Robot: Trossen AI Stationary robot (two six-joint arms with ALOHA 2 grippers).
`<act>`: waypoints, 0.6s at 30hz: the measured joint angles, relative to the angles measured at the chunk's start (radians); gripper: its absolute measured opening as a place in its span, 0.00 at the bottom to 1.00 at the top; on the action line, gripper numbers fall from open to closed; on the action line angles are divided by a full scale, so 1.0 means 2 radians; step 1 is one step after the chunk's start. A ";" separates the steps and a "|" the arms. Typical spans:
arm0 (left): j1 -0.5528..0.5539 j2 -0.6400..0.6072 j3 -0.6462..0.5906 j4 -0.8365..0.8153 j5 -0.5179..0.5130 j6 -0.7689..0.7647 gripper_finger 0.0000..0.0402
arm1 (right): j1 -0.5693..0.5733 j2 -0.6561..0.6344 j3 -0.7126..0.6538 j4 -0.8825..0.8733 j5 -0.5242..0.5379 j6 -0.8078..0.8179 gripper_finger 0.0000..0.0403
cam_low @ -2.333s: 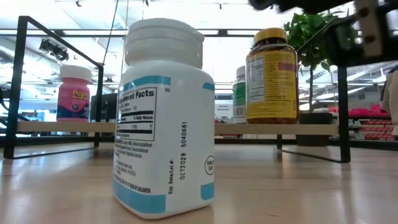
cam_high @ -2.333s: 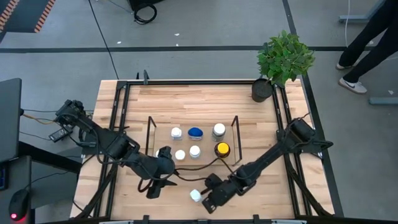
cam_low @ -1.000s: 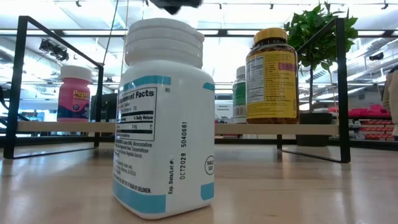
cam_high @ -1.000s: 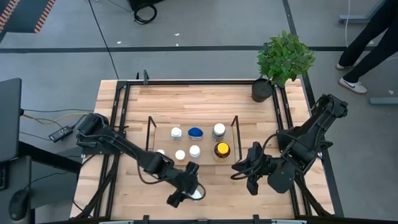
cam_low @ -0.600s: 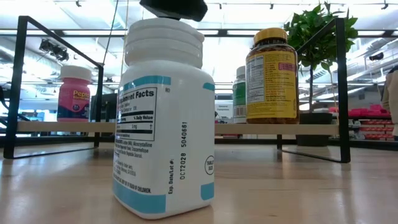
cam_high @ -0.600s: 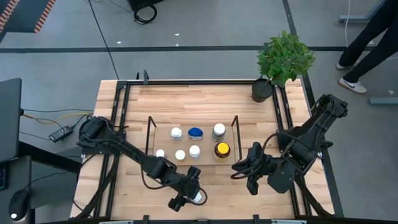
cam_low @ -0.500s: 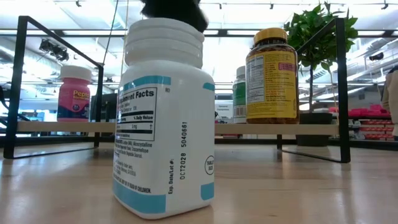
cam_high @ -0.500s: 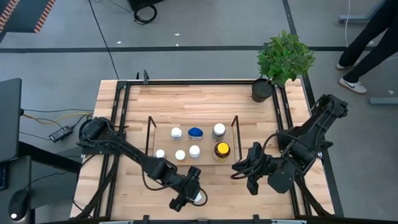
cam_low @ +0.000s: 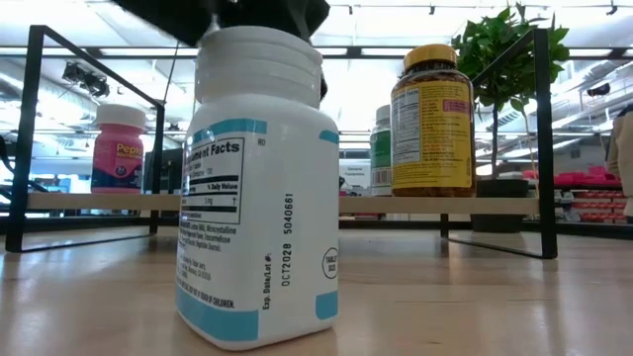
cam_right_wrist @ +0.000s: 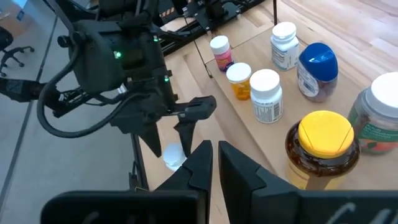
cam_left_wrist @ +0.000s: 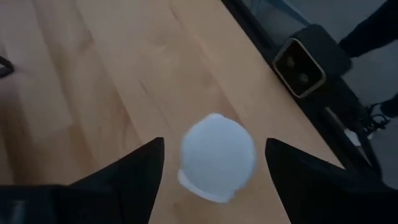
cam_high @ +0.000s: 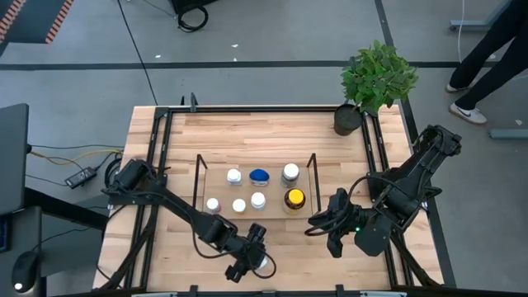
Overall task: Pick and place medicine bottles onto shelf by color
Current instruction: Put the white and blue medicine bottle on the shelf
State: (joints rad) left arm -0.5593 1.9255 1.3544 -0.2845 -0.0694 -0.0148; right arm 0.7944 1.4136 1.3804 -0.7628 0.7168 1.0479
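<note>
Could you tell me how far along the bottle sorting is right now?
Done: seven bottles stand on the shelf, including the yellow-capped amber bottle. In hand: the left claw, open, straddles the last white-capped bottle on the table. Left: grasping and shelving it. The right claw waits shut.

This is a robot laboratory or workshop: a wooden table (cam_high: 272, 132) in a black frame stands on grey concrete floor (cam_high: 247, 49) with cables (cam_high: 194, 16), and ceiling lights (cam_low: 435, 10) shine behind.
</note>
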 joint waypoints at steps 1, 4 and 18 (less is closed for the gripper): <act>0.000 0.000 0.000 0.001 -0.001 0.000 0.70 | 0.000 0.000 0.000 0.000 0.001 0.001 0.09; 0.000 0.004 0.000 -0.001 -0.001 0.000 0.68 | 0.000 0.000 0.000 0.000 0.001 0.001 0.09; 0.000 0.004 0.000 0.001 -0.003 -0.016 0.59 | 0.000 0.000 0.000 0.001 0.004 0.001 0.09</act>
State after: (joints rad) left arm -0.5594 1.9339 1.3544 -0.2820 -0.0746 -0.0475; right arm 0.7944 1.4136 1.3804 -0.7616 0.7250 1.0508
